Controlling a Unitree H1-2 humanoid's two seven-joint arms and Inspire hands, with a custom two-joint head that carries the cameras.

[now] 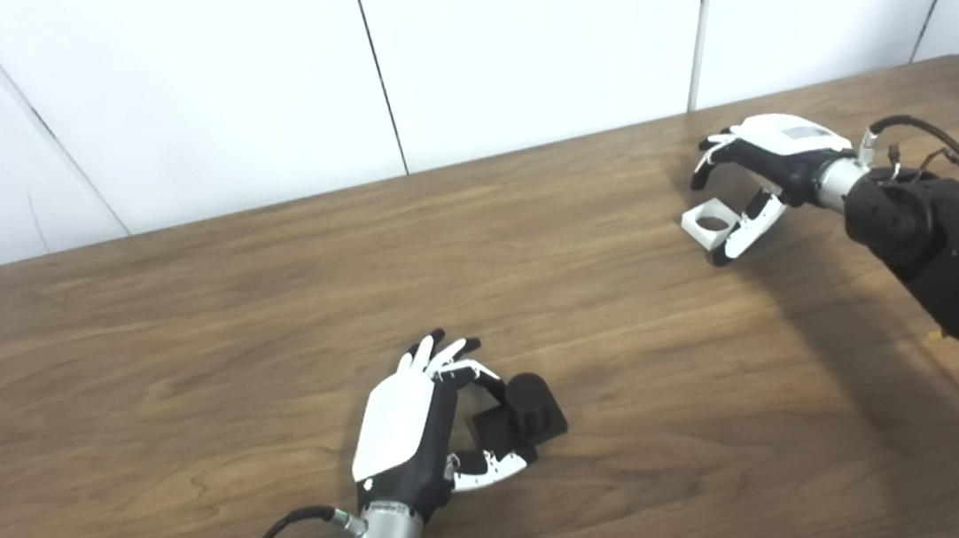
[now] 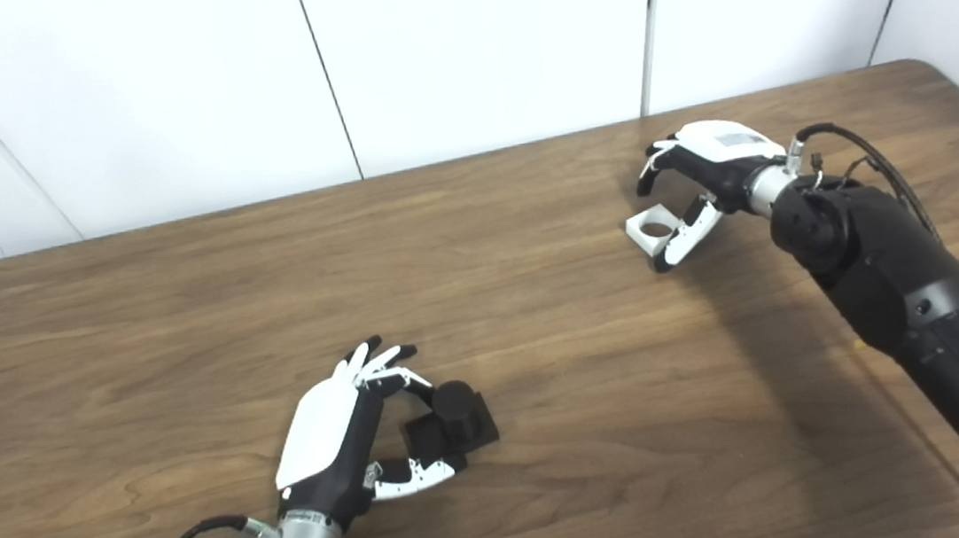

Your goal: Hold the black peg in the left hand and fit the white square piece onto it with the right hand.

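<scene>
My left hand (image 1: 411,428) sits low on the brown wooden table (image 1: 228,331), fingers and thumb curled loosely around the black peg on its square black base (image 1: 519,412), which rests on the table; I cannot tell whether they press it. My right hand (image 1: 759,168) is far across the table, spread apart around the white square piece with a round hole (image 1: 706,223), the thumb just beside its near edge, nothing lifted.
</scene>
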